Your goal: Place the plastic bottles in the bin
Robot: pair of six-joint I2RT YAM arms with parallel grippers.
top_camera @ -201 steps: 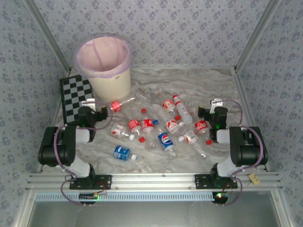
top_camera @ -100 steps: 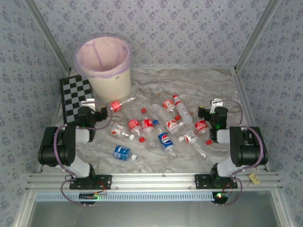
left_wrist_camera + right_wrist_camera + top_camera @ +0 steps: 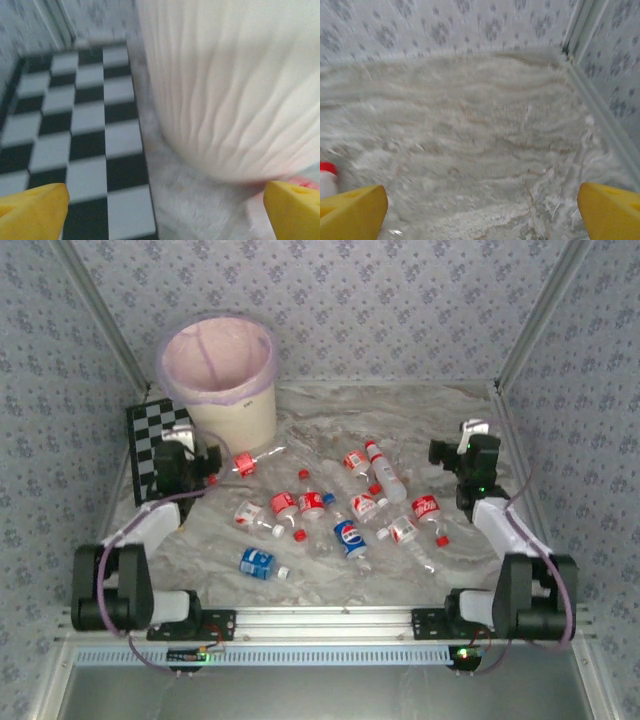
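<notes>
Plastic bottles (image 3: pixel 349 538) lay scattered across the middle of a marbled table (image 3: pixel 430 410). There were about a dozen, small, clear and partly crushed, with red or blue labels and red, blue or white caps. All those in sight rested on the tabletop, most on their sides.

The bin (image 3: pixel 238 418), a round cream bucket lined with a pale pink bag folded over its rim, stood at the far left corner. It was apart from most of the bottles, though one red-labelled bottle (image 3: pixel 245 464) lay near its base. A black-and-white checkerboard (image 3: pixel 150 445) lay flat just to the left of the bin.

The left gripper (image 3: pixel 165 212) hung low over the checkerboard, close to the bin's wall. Its yellow fingertips (image 3: pixel 32 210) were spread wide with nothing between them. The right gripper (image 3: pixel 480 212) hovered over bare table toward the far right corner, beyond the bottles, its jaws likewise wide apart and empty. A red-capped bottle (image 3: pixel 326 180) sat at the left edge of its wrist camera's view.

Patterned wallpaper (image 3: pixel 380 300) covered the surrounding walls.
</notes>
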